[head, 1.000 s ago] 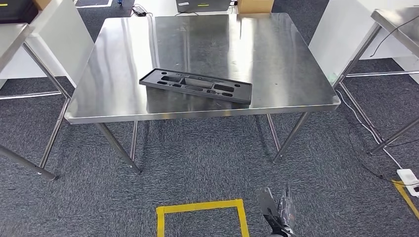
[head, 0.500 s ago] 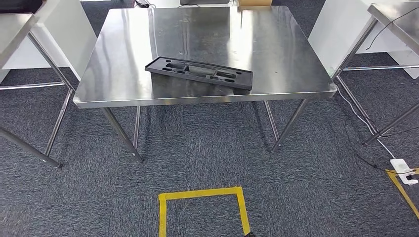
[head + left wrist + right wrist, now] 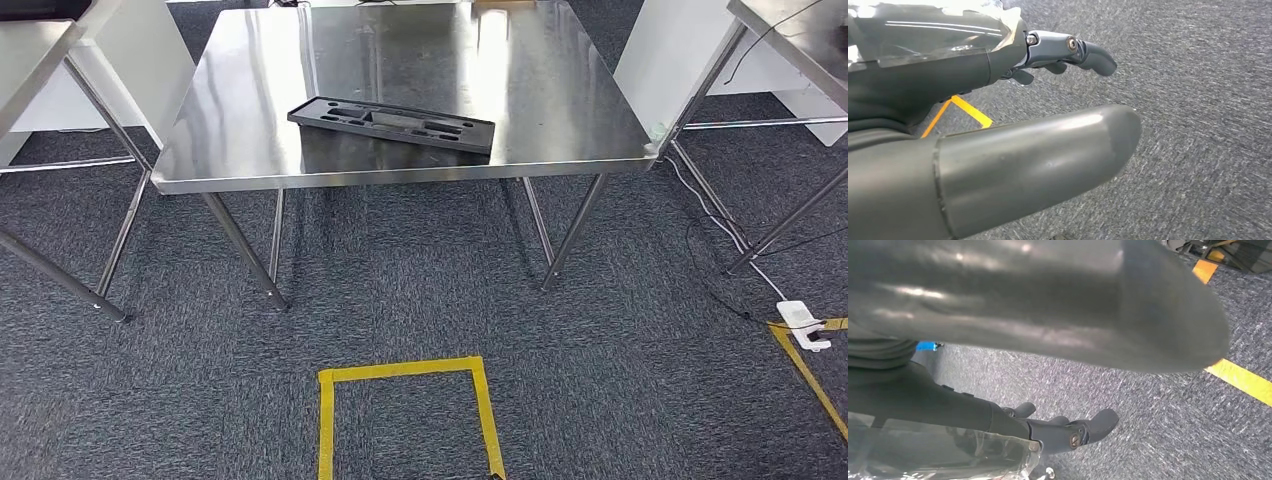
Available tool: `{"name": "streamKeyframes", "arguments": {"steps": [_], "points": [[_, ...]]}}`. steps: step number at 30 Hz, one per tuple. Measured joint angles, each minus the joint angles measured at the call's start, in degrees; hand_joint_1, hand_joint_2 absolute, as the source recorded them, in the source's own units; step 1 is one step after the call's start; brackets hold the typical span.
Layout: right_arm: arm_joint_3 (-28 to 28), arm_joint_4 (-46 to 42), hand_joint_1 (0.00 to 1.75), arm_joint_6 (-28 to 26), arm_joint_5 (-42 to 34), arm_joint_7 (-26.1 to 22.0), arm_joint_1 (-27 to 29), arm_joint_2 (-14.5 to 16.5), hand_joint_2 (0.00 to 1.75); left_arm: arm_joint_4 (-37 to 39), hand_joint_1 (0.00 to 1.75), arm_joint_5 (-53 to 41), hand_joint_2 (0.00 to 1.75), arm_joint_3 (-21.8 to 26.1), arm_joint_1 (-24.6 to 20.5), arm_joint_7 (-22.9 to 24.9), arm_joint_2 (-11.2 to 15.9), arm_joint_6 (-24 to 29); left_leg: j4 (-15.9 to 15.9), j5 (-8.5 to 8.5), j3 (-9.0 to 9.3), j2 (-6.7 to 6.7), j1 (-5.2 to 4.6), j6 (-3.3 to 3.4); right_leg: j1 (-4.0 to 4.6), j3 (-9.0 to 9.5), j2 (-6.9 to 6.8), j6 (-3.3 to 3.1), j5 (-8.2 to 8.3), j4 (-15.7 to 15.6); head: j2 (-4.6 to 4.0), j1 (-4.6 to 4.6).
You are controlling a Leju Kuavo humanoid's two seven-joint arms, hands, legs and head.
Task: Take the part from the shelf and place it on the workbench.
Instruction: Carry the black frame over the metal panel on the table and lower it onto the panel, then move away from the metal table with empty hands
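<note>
The part, a long flat black tray with several recesses, lies near the front edge of the steel workbench in the head view, with nothing touching it. My left hand hangs over the grey carpet, thumb and fingers apart, holding nothing. My right hand also hangs above the carpet with its fingers loosely extended and nothing in its grasp.
A yellow tape square marks the carpet in front of the workbench. Other steel tables stand at the left and right. A white power strip and its cable lie on the floor at the right.
The whole picture has shifted: the camera has moved back, so the workbench sits higher and looks smaller. My right hand, at the bottom edge a second ago, has left the head view.
</note>
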Motion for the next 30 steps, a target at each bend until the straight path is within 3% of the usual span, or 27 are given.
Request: {"name": "streamKeyframes", "arguments": {"steps": [2,4,6,8,9,10,11,13,15,16,17,19,20,22,23,24,25,26,27,28,30], "points": [[0.1,0.0,0.00,-0.2,0.2,0.1,-0.2,0.0,0.00,0.0,0.00,0.0,0.00,0.0,0.0,0.0,0.0,0.0,-2.7,-0.88,1.16,-0.21,-0.47,0.40,-0.02,-0.59,-0.08,0.87,0.93,0.1,0.00,0.05],[0.2,0.1,0.00,-0.7,0.5,0.1,-0.4,0.0,0.00,0.0,0.00,0.0,0.00,0.0,0.0,0.0,0.0,0.0,-3.2,-0.22,0.19,-0.01,-0.57,1.46,0.03,-1.47,-0.01,1.56,1.16,0.4,0.00,0.07],[0.2,0.2,0.00,-1.1,0.9,0.2,-0.4,0.0,0.00,0.0,0.00,0.0,0.00,0.0,0.0,0.1,0.1,0.0,-3.6,1.14,-1.27,0.28,-0.53,2.91,0.12,-3.22,0.19,1.23,-2.28,3.7,0.00,0.28],[0.3,0.3,0.00,-1.4,1.2,0.2,-0.5,-0.1,0.00,0.0,0.00,0.0,0.00,0.0,0.0,0.2,0.1,0.0,-3.5,2.54,-2.90,0.49,-0.71,3.56,-0.03,-5.18,0.29,0.45,-7.70,10.7,0.00,0.46],[0.3,0.3,0.00,-1.4,1.2,0.2,-0.5,0.0,0.00,0.0,0.00,0.0,0.00,0.0,0.0,0.2,0.2,0.0,-3.5,3.26,-3.82,0.60,-0.80,3.62,-0.06,-5.66,0.30,0.53,-9.21,14.3,0.00,0.45],[0.4,0.3,0.00,-1.4,1.3,0.2,-0.6,0.0,0.00,0.0,0.00,-0.1,0.00,0.0,0.0,0.2,0.1,0.0,-3.5,4.02,-4.77,0.70,-0.85,3.60,-0.06,-5.56,0.31,0.94,-9.43,16.7,0.00,0.45],[0.4,0.3,0.00,-1.5,1.3,0.2,-0.6,0.0,0.00,0.0,0.00,-0.1,0.00,0.0,0.0,0.2,0.1,0.1,-3.4,4.76,-5.73,0.78,-0.89,3.52,-0.06,-4.63,0.31,1.56,-8.54,17.5,0.00,0.45],[0.5,0.3,0.00,-1.5,1.4,0.3,-0.7,-0.1,0.00,0.0,0.00,-0.2,0.00,0.0,0.0,0.2,0.1,0.1,-3.3,6.20,-7.50,0.82,-0.91,3.22,-0.06,0.00,0.31,2.53,-5.80,13.3,0.00,0.45],[0.7,0.3,0.00,-1.6,1.7,0.3,-1.1,-0.1,0.00,0.0,0.00,-0.4,0.00,0.0,0.0,0.2,0.1,0.1,-3.0,7.40,-8.63,0.82,-1.10,2.68,0.17,7.23,0.35,2.11,-6.09,3.3,0.00,0.44],[0.8,0.3,0.00,-1.7,1.9,0.3,-1.3,-0.1,0.00,0.0,0.00,-0.6,0.00,-0.1,0.0,0.2,0.1,0.1,-3.0,8.02,-8.89,0.88,-1.18,2.40,0.34,9.48,0.39,1.66,-6.92,-0.4,0.00,0.40],[0.9,0.3,0.00,-1.8,2.2,0.3,-1.5,-0.1,0.00,0.0,0.00,-0.7,0.00,-0.1,0.0,0.2,0.1,0.1,-3.0,8.64,-9.07,0.96,-1.22,2.09,0.55,10.93,0.44,1.21,-7.64,-3.0,0.00,0.37],[1.2,0.3,0.00,-1.9,2.7,0.4,-1.8,-0.1,0.00,0.0,0.00,-0.8,0.00,-0.2,0.0,0.2,0.1,0.2,-3.0,9.21,-9.43,0.95,-1.03,1.45,0.31,10.19,0.38,0.33,-7.28,-3.4,0.00,0.27],[1.3,0.3,0.00,-1.9,2.9,0.4,-1.9,0.0,0.00,0.0,0.00,-0.8,0.00,-0.2,0.1,0.3,0.2,0.2,-2.2,7.93,-9.81,0.84,-0.87,1.07,0.08,9.74,0.29,-0.29,-6.74,-3.3,0.00,0.26],[1.5,0.4,0.00,-1.9,3.3,0.5,-2.1,0.0,0.00,0.0,0.00,-0.6,0.00,-0.3,0.2,0.4,0.2,0.3,2.5,2.11,-11.08,0.61,-0.55,0.37,-0.26,8.53,0.01,-1.56,-5.39,-3.3,0.00,0.13],[1.6,0.4,0.00,-1.9,3.5,0.6,-2.2,0.0,0.00,0.0,0.00,-0.5,0.00,-0.3,0.2,0.5,0.2,0.4,6.2,-1.13,-11.82,0.55,-0.50,0.07,-0.12,7.75,-0.08,-1.89,-4.72,-3.3,0.00,0.09],[1.7,0.4,0.00,-1.9,3.7,0.7,-2.3,0.0,0.00,0.0,0.00,-0.6,0.00,-0.3,0.2,0.5,0.2,0.4,10.1,-3.24,-12.46,0.49,-0.45,-0.15,-0.03,6.95,-0.18,-2.03,-4.05,-3.1,0.00,0.05],[1.7,0.4,0.00,-1.9,3.9,0.9,-2.5,0.0,0.00,0.0,0.00,-0.6,0.00,-0.3,0.2,0.5,0.2,0.4,13.2,-3.75,-12.69,0.45,-0.40,-0.32,0.04,6.05,-0.23,-1.97,-3.41,-2.9,0.00,0.06],[1.7,0.4,0.00,-1.9,3.9,0.9,-2.6,0.0,0.00,0.0,0.00,-0.8,0.00,-0.3,0.2,0.5,0.2,0.4,14.7,-2.87,-12.20,0.42,-0.32,-0.41,0.07,5.04,-0.28,-1.84,-2.82,-2.5,0.00,0.04],[1.7,0.4,0.00,-2.0,3.9,1.0,-2.6,0.0,0.00,0.0,0.00,-1.0,0.00,-0.3,0.2,0.6,0.2,0.4,14.1,-1.21,-10.75,0.41,-0.20,-0.42,0.06,3.98,-0.29,-1.65,-2.31,-2.0,0.00,0.05],[1.7,0.4,0.00,-2.0,4.0,0.9,-2.7,0.0,0.00,0.0,0.00,-1.3,0.00,-0.3,0.2,0.6,0.2,0.4,11.7,0.32,-8.31,0.38,-0.09,-0.37,0.04,2.93,-0.28,-1.44,-1.89,-1.4,0.00,0.03],[1.7,0.4,0.00,-2.2,4.0,0.9,-2.8,0.0,0.00,0.0,0.00,-1.6,0.00,-0.3,0.1,0.7,0.2,0.4,3.6,0.60,-2.06,0.17,-0.03,-0.02,0.13,1.29,-0.27,-0.92,-1.28,-0.2,0.00,0.05]]}}
